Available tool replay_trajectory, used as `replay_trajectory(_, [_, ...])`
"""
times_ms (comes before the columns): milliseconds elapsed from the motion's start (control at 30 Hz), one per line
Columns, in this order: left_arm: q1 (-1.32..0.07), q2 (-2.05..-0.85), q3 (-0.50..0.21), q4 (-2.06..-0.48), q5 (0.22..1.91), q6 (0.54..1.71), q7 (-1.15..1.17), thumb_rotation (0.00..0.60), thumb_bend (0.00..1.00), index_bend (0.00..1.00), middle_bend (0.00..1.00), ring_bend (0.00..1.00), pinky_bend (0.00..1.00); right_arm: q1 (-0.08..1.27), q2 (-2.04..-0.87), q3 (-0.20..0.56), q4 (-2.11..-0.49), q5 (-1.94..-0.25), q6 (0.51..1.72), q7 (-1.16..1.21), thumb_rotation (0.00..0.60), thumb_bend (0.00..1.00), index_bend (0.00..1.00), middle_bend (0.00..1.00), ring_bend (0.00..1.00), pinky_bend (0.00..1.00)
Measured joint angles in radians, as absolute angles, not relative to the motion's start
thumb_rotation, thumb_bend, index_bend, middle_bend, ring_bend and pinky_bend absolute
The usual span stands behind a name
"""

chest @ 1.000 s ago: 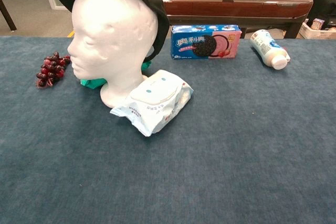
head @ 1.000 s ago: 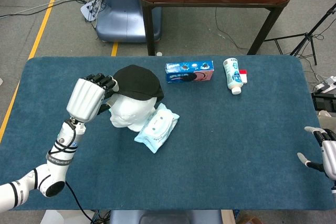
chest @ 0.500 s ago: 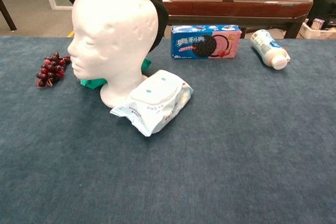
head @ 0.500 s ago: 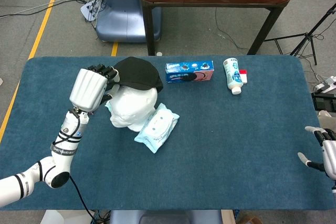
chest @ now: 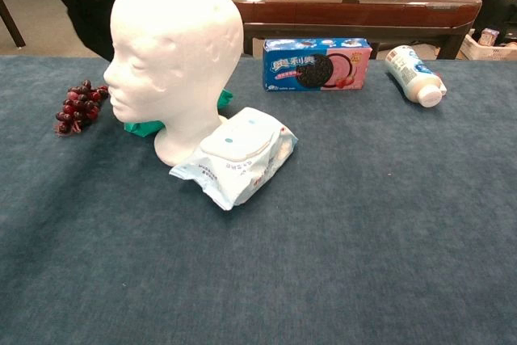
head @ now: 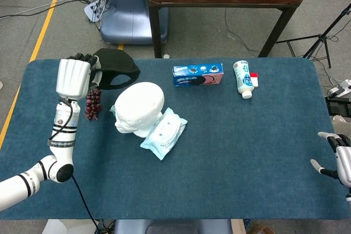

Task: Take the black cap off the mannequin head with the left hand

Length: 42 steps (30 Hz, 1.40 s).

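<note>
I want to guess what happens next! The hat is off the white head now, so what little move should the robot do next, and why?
Probably lower the soft black cap onto the blue table: the left hand holds it in the air, clear of the bare white foam mannequin head.

1. The left hand [head: 73, 78] holds the cap [head: 115, 68] raised near the tabletop's [head: 236, 152] back left edge, clear of the foam head [head: 138, 107].
2. Under the hand lie the grapes [head: 92, 103], with the foam head just to their right; the gap between them is narrow (a green thing partly fills it).
3. A wipes packet [head: 163, 132] leans against the head's base.
4. The cookie box [head: 198, 74] and bottle [head: 242, 79] line the back edge.
5. The front half and right side are open blue cloth; the right hand [head: 339, 163] sits at the far right edge.
</note>
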State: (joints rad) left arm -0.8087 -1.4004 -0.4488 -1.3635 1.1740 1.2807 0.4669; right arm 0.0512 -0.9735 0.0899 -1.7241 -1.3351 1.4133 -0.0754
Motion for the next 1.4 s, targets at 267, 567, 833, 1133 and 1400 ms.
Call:
replay_trajectory(267, [-0.782, -1.395, -0.452, -1.253, 1.153, 1.329, 0.444, 0.600, 0.65, 0.63, 0.58, 0.52, 0.67, 0.051, -0.974, 0.090, -1.724, -1.334, 1.414, -0.076, 0.600, 0.21, 0.26, 0.30, 0.22, 0.48])
replay_trajectory(567, [-0.711, -1.395, -0.317, -1.040, 1.328, 1.430, 0.346, 0.600, 0.65, 0.63, 0.58, 0.52, 0.67, 0.054, -0.980, 0.089, -1.723, -1.330, 1.411, -0.091, 0.600, 0.21, 0.26, 0.30, 0.22, 0.48])
replay_trajectory(833, [-0.553, -1.453, -0.145, -0.876, 1.452, 1.511, 0.241, 0.600, 0.63, 0.63, 0.59, 0.52, 0.68, 0.058, -0.988, 0.087, -1.724, -1.326, 1.405, -0.109, 0.600, 0.21, 0.26, 0.30, 0.22, 0.48])
replay_trajectory(1133, [-0.454, -1.423, -0.090, -1.079, 1.412, 1.491, 0.430, 0.600, 0.63, 0.63, 0.49, 0.49, 0.68, 0.061, -0.993, 0.086, -1.724, -1.322, 1.400, -0.120, 0.600, 0.21, 0.26, 0.30, 0.22, 0.48])
replay_trajectory(1400, [-0.383, -1.326, -0.041, -1.446, 1.343, 1.451, 0.677, 0.600, 0.47, 0.39, 0.33, 0.42, 0.66, 0.061, -0.995, 0.085, -1.725, -1.322, 1.400, -0.124, 0.600, 0.21, 0.27, 0.30, 0.22, 0.48])
